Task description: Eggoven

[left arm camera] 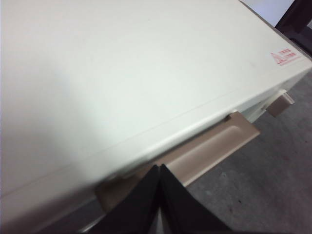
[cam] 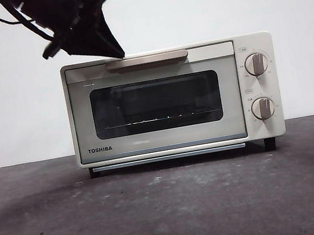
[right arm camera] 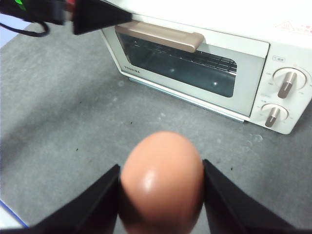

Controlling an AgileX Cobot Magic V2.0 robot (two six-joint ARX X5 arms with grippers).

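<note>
Egg (right arm camera: 161, 180) pinched in right end effector (right arm camera: 161, 195); left end effector (left arm camera: 160, 195), pressed together at oven (cam: 172, 100) handle (cam: 146, 60), may slip off.

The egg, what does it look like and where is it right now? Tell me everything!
The egg is smooth, reddish-brown and a little shiny, with a pale glint on its shell. It looks whole, with no cracks showing. The right gripper holds it, one black jaw pressed against each side. It hangs above the grey table, out in front of the toaster oven, whose door is shut. Its underside is hidden.
</note>
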